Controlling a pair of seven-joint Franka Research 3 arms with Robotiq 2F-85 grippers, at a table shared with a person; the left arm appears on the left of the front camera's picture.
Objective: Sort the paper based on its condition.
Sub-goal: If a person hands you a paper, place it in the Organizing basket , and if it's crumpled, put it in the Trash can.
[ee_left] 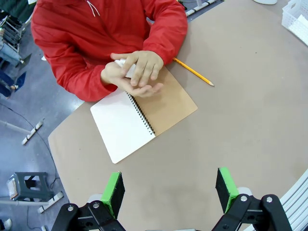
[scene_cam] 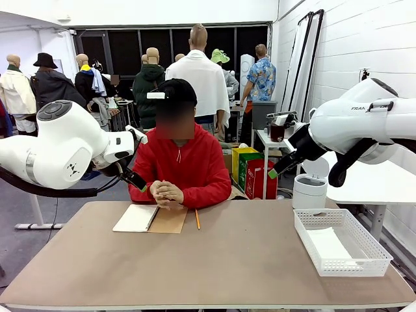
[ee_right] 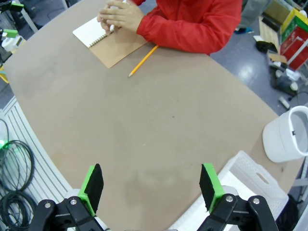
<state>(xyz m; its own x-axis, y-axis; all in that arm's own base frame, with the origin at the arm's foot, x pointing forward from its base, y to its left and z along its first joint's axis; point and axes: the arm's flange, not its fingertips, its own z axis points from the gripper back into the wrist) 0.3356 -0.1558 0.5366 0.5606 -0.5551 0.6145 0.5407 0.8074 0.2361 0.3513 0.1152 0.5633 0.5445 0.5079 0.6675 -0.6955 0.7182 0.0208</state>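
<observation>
The left gripper (ee_left: 168, 182) hangs above the near edge of the table (scene_cam: 227, 260), its green pads (ee_left: 114, 191) wide apart with nothing between them. The right gripper (ee_right: 151, 177) is the same: pads apart, empty, high over the table's right part and just beside the basket (scene_cam: 361, 242).

The basket is white and stands on the right near corner of the table. Inside it a flat white sheet, the paper (scene_cam: 328, 246), lies on the bottom. The middle of the table is bare brown surface.

Farther, at the person's side, a notebook (ee_left: 122, 126) lies open, with a white page on one side and the brown cover folded out on the other. A yellow pencil (ee_left: 194, 71) lies just beside the cover, not touching it.

The person in a red top sits at the far edge, and the hands (ee_left: 137, 72) are joined over the top of the notebook. Something small and white (ee_left: 126, 67) shows between them; I cannot tell if it is paper.

A white bin (scene_cam: 310, 192) stands on the table's right far corner.
</observation>
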